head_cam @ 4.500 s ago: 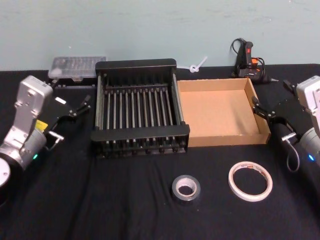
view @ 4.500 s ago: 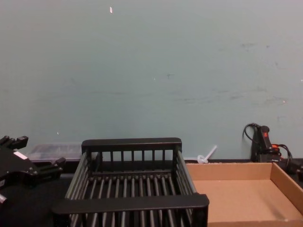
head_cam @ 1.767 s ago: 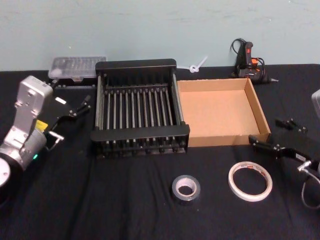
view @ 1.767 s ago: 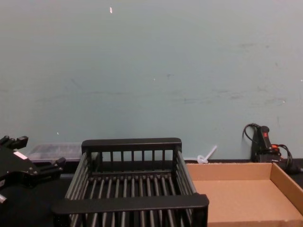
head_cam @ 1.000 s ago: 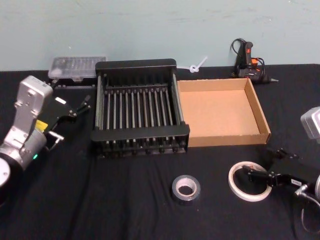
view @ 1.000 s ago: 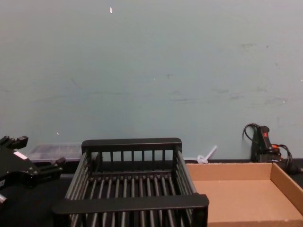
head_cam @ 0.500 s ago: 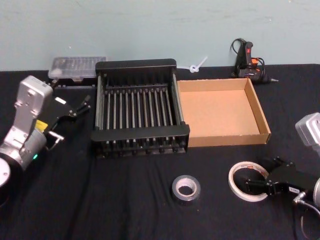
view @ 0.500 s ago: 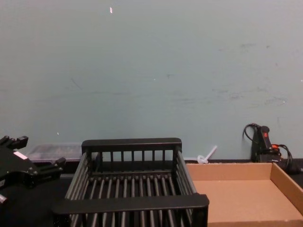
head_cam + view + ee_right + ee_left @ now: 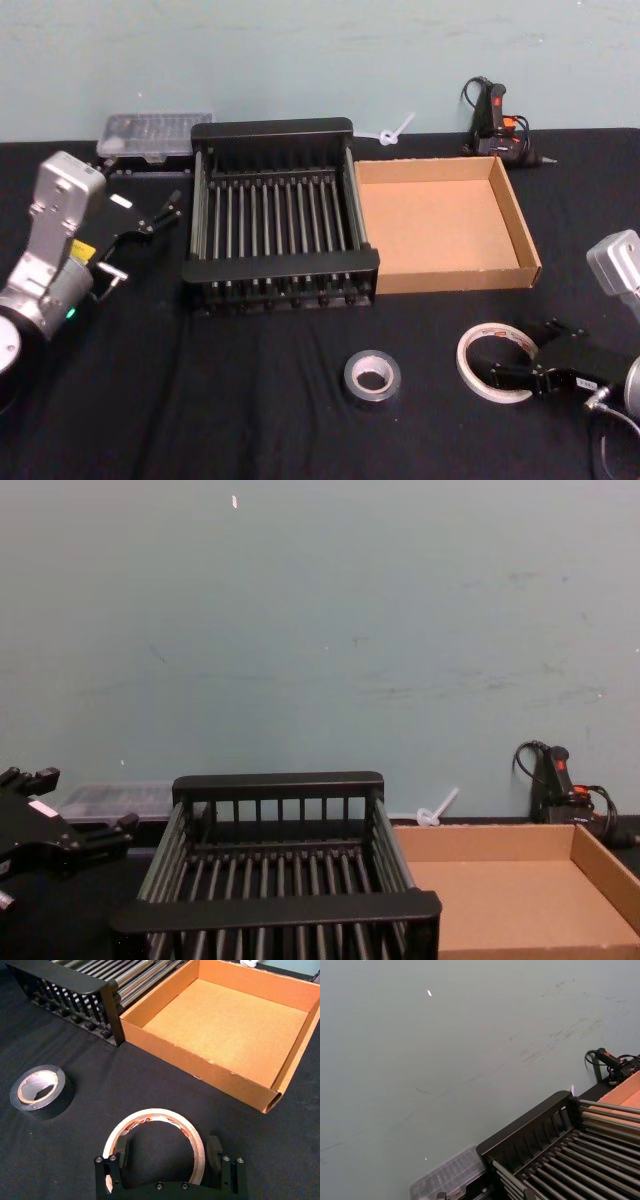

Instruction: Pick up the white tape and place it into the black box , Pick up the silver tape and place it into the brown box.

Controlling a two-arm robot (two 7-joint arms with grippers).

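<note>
The white tape (image 9: 482, 352) lies flat on the black cloth at the front right, its red-orange inner print showing in the right wrist view (image 9: 152, 1116). My right gripper (image 9: 512, 358) (image 9: 168, 1150) is open low over it, one finger at the ring's inner edge and the other just outside the opposite edge. The silver tape (image 9: 372, 375) (image 9: 42, 1091) lies apart, further left. Behind them stand the black box (image 9: 280, 268) (image 9: 275, 910) and, beside it, the brown box (image 9: 520, 225) (image 9: 200, 1072). My left gripper (image 9: 165, 210) is open and parked left of the black box.
A clear plastic case (image 9: 155, 135) sits at the back left, a glue gun (image 9: 495, 120) with its cable at the back right, and a white tie (image 9: 395, 130) between them. Open black cloth stretches along the table front.
My right gripper came down from beside the brown box to the white tape and now straddles it. The tapes, boxes and left arm have not moved.
</note>
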